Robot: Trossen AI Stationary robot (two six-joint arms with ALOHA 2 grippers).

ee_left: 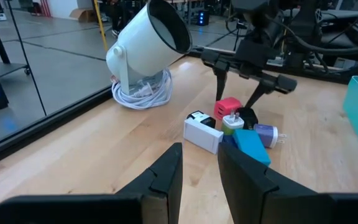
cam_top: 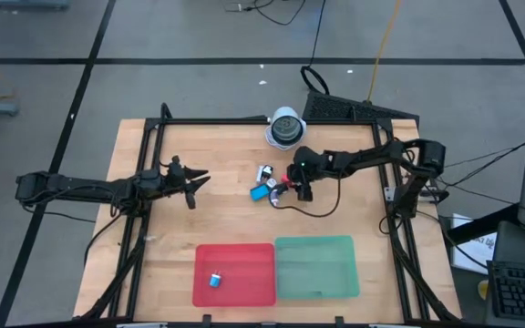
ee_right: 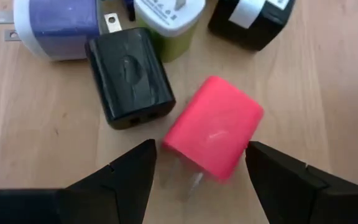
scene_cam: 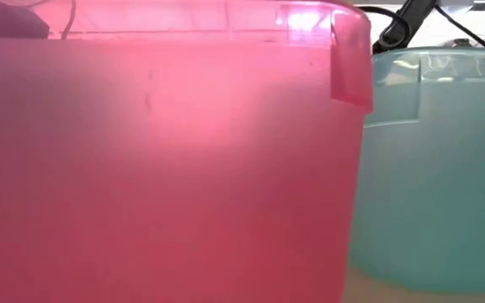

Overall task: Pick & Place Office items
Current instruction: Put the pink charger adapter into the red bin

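Note:
The office items lie in a small cluster (cam_top: pixel 268 182) at the table's middle: a red plug cube (ee_right: pixel 213 127), a black one (ee_right: pixel 129 78), a purple-blue one (ee_right: pixel 58 25), a green-and-white one (ee_right: pixel 169 22) and a black-and-white one (ee_right: pixel 250 18). Another blue piece (cam_top: pixel 215 280) lies in the red tray (cam_top: pixel 253 287). My right gripper (ee_right: pixel 199 152) is open and slants down over the cluster, a finger on either side of the red cube, apparently not touching it. My left gripper (ee_left: pixel 201 168) hovers left of the cluster with a narrow gap between its fingers, holding nothing.
A white domed lamp (cam_top: pixel 285 128) on a coiled cord stands just beyond the cluster. A green tray (cam_top: pixel 317 267) sits beside the red one at the near edge. In the low view the red tray's wall (scene_cam: pixel 158 168) and the green tray's wall (scene_cam: pixel 436 168) block the table.

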